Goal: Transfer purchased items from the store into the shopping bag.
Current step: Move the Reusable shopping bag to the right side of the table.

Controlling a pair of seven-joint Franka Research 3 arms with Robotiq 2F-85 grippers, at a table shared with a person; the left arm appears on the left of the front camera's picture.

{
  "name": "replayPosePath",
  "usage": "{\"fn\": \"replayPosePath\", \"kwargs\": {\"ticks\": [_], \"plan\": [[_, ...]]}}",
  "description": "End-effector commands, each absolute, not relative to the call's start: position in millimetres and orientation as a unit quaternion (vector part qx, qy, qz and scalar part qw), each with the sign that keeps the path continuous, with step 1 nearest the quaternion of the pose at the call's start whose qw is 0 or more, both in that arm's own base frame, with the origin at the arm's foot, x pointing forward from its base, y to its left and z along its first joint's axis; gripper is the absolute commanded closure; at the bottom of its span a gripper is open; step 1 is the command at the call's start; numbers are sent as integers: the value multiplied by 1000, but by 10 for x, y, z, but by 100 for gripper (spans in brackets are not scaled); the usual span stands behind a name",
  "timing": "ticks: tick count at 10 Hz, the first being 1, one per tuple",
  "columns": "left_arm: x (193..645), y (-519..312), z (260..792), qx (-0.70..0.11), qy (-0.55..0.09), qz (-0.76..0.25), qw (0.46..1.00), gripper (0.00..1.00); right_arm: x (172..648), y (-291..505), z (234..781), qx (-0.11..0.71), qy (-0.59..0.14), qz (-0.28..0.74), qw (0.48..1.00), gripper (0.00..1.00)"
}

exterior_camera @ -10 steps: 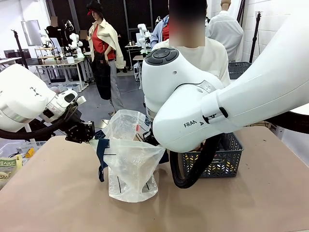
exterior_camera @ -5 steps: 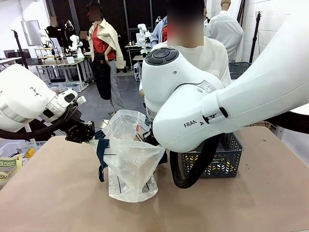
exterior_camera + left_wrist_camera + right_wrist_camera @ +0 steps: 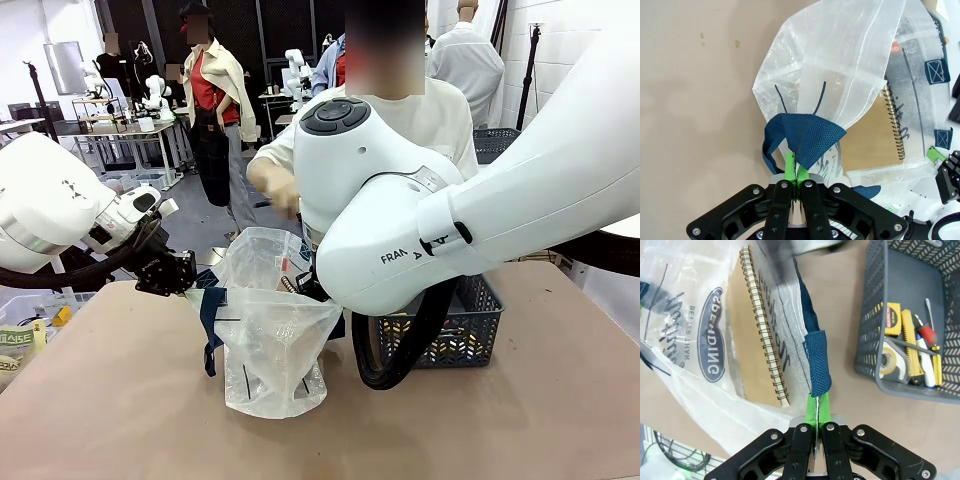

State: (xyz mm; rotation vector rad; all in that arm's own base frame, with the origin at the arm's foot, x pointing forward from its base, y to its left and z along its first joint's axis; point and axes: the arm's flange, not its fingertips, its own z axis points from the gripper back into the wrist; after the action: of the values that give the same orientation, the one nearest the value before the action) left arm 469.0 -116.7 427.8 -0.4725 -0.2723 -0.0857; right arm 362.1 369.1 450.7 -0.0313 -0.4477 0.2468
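Observation:
The shopping bag (image 3: pixel 268 335) stands open mid-table, translucent white with navy handles. My left gripper (image 3: pixel 184 277) is shut on its left handle; in the left wrist view the green pads (image 3: pixel 790 167) pinch the navy mesh handle (image 3: pixel 807 137). In the right wrist view my right gripper (image 3: pixel 817 412) is shut on the other navy handle (image 3: pixel 818 360). A spiral notebook (image 3: pixel 757 340) lies inside the bag. A person's hand (image 3: pixel 272 185) hovers above the bag's mouth; I cannot tell whether it holds anything. The right arm's big joint (image 3: pixel 370 200) covers the bag's right side.
A dark grey mesh basket (image 3: pixel 455 340) sits right of the bag, holding several small items: yellow-black ones (image 3: pixel 900 320), a red-handled screwdriver (image 3: pixel 930 332), a tape roll (image 3: pixel 886 362). Bare tan tabletop (image 3: pixel 110 400) lies in front and to the left.
The person's hand has come into view above the bag's mouth. Both arms and the bag have stayed where they were.

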Motion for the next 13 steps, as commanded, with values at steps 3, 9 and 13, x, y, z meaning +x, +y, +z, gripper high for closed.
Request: {"fn": "replayPosePath", "kwargs": {"ticks": [3, 9, 13], "plan": [[4691, -1127, 4304, -231, -136, -39, 963, 100, 3624, 3678, 4512, -17, -221, 120, 968, 100], [4691, -1127, 4304, -231, -136, -39, 963, 100, 3624, 3678, 4512, -17, -221, 120, 968, 100], [4691, -1127, 4304, -231, -136, -39, 963, 100, 3624, 3678, 4512, -17, -221, 120, 968, 100]]}}
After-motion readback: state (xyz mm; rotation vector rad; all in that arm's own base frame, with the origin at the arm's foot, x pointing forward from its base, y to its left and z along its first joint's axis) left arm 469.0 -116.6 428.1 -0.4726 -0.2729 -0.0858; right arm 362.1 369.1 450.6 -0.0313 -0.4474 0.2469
